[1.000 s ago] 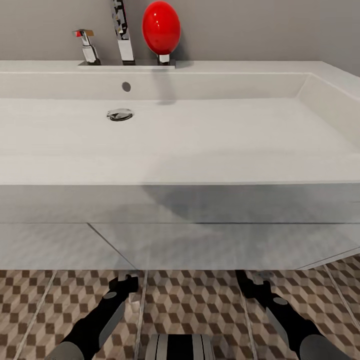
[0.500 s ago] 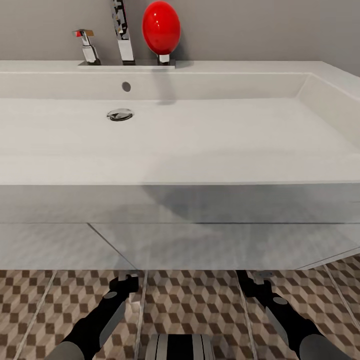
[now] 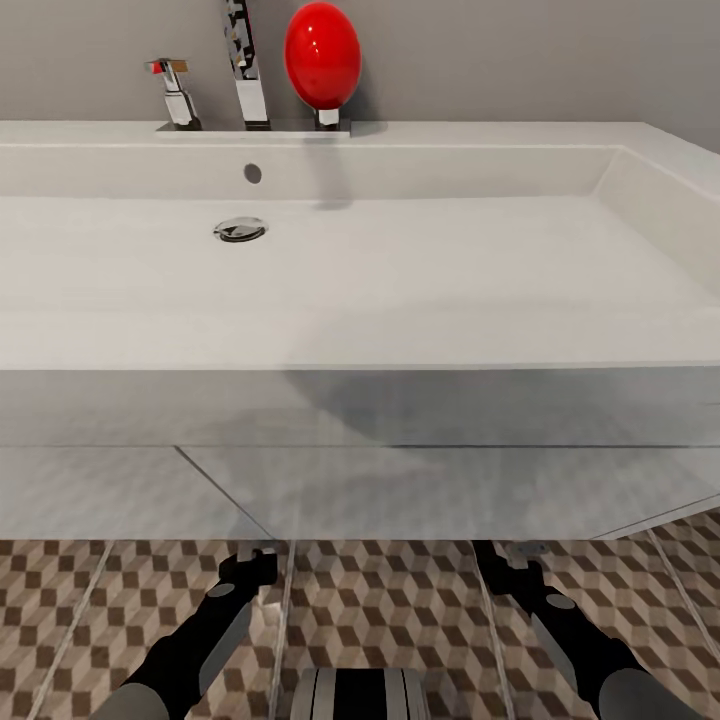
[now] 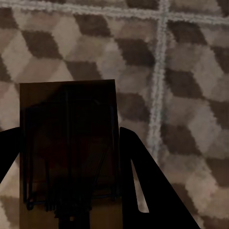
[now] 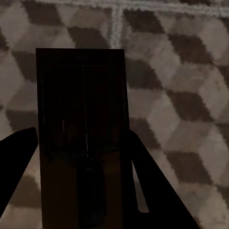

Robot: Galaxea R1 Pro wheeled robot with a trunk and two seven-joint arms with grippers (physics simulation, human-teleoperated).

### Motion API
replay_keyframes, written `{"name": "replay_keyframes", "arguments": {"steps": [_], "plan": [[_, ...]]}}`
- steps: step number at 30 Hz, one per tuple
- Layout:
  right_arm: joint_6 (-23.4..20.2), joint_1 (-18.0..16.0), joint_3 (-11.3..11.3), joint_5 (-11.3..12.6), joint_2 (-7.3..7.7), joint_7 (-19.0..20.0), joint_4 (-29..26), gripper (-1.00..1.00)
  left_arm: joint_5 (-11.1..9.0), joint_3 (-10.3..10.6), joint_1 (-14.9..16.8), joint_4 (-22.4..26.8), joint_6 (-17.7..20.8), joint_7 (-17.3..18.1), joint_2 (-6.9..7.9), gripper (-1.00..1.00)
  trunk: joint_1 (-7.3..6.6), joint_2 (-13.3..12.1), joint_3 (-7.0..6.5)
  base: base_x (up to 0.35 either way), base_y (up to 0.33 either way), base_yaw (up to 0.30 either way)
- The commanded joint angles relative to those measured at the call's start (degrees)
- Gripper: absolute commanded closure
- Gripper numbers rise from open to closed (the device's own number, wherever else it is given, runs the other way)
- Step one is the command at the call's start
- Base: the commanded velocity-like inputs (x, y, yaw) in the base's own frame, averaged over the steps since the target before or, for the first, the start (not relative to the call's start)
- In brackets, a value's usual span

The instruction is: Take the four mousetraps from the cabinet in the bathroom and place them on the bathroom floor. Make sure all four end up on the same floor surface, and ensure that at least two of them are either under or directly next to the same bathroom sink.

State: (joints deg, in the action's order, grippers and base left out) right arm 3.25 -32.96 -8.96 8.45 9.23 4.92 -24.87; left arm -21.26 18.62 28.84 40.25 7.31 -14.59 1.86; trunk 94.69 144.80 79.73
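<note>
The wide white bathroom sink (image 3: 360, 290) with its chrome tap (image 3: 248, 70) stands straight ahead on the white vanity (image 3: 400, 480). Below it lies the cube-patterned bathroom floor (image 3: 390, 610). My left gripper (image 3: 250, 562) and right gripper (image 3: 492, 556) hang low over the tiles, just in front of the vanity's base. In the left wrist view a dark brown mousetrap (image 4: 69, 148) sits between the fingers of the left gripper (image 4: 69, 131), which is shut on it. In the right wrist view the right gripper (image 5: 81, 131) is shut on another mousetrap (image 5: 81, 119). The cabinet is out of view.
A red egg-shaped object (image 3: 322, 55) and a chrome handle (image 3: 175, 92) stand on the sink's back ledge against the grey wall. The vanity front blocks the way forward. Pale grout lines (image 4: 160, 71) cross the tiles under the grippers.
</note>
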Motion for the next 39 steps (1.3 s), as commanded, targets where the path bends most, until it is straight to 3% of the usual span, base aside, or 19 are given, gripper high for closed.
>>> {"name": "replay_keyframes", "arguments": {"steps": [1, 7, 30, 39], "plan": [[0.00, 0.00, 0.00, 0.00, 0.00, 0.00, 0.00, 1.00, 0.19, 0.01, 0.00, 0.00, 0.07, -0.10, 0.00, 1.00, 0.00, 0.00, 0.00, 0.000, 0.000, 0.000], [0.00, 0.00, 0.00, -0.01, 0.00, 0.00, 0.00, 1.00, 0.17, 0.01, -0.01, 0.00, 0.10, -0.03, 0.00, 1.00, 0.00, 0.00, 0.00, 0.000, 0.000, 0.000], [0.04, 0.00, -0.05, -0.01, 0.00, 0.00, 0.00, 1.00, 0.24, 0.01, -0.01, -0.02, 0.08, -0.18, -0.04, 1.00, 0.59, 0.31, 5.10, 0.000, 0.000, 0.000], [0.20, 0.00, -0.05, -0.01, 0.00, 0.00, 0.00, 1.00, 0.17, 0.01, -0.01, 0.00, 0.07, -0.10, -0.06, 1.00, 0.59, 0.31, 5.10, 0.000, 0.000, 0.000]]}}
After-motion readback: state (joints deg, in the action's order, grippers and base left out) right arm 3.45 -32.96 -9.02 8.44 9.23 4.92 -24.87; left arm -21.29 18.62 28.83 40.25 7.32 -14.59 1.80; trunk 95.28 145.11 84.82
